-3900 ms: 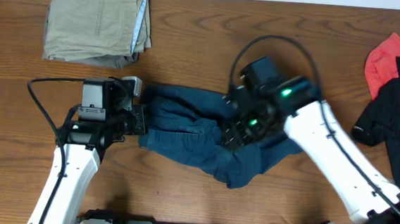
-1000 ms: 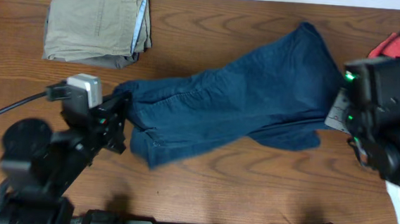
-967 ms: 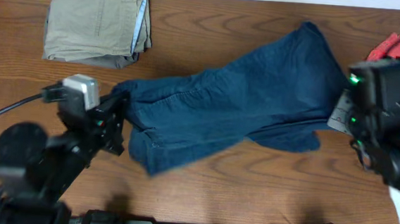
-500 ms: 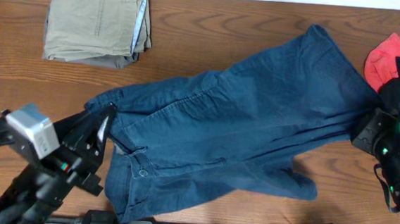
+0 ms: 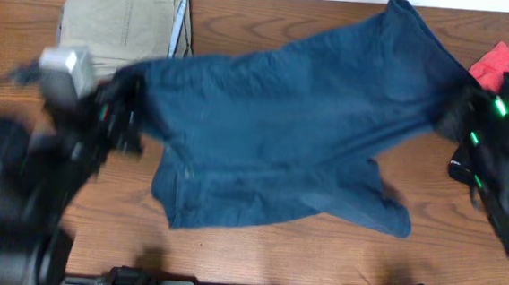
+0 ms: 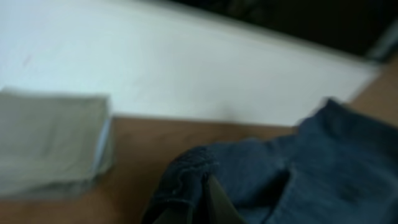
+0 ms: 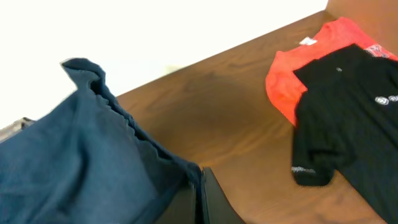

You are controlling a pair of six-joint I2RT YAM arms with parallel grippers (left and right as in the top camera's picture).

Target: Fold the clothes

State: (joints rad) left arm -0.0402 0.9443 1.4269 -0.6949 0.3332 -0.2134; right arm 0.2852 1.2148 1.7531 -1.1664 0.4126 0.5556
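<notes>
A dark blue pair of shorts (image 5: pixel 274 126) hangs stretched between my two grippers above the table. My left gripper (image 5: pixel 130 93) is shut on the shorts' left corner, where bunched blue cloth (image 6: pixel 186 180) sits against the left gripper (image 6: pixel 208 196). At the right end my right gripper (image 5: pixel 459 101) is shut on the other corner. In the right wrist view the blue fabric (image 7: pixel 81 155) runs straight into the closed right gripper (image 7: pixel 200 183). The lower edge of the shorts (image 5: pixel 232 208) droops towards the table front. Both arms are motion-blurred.
A folded khaki garment (image 5: pixel 120 12) lies at the back left, also in the left wrist view as a khaki garment (image 6: pixel 50 143). A red shirt (image 7: pixel 305 59) and a black shirt (image 7: pixel 354 124) lie at the right edge. The wooden table (image 5: pixel 274 252) shows in front.
Both arms have swung towards the back of the table, carrying the shorts up and away from the front edge. The cloth is now spread wider and flatter between the grippers.
</notes>
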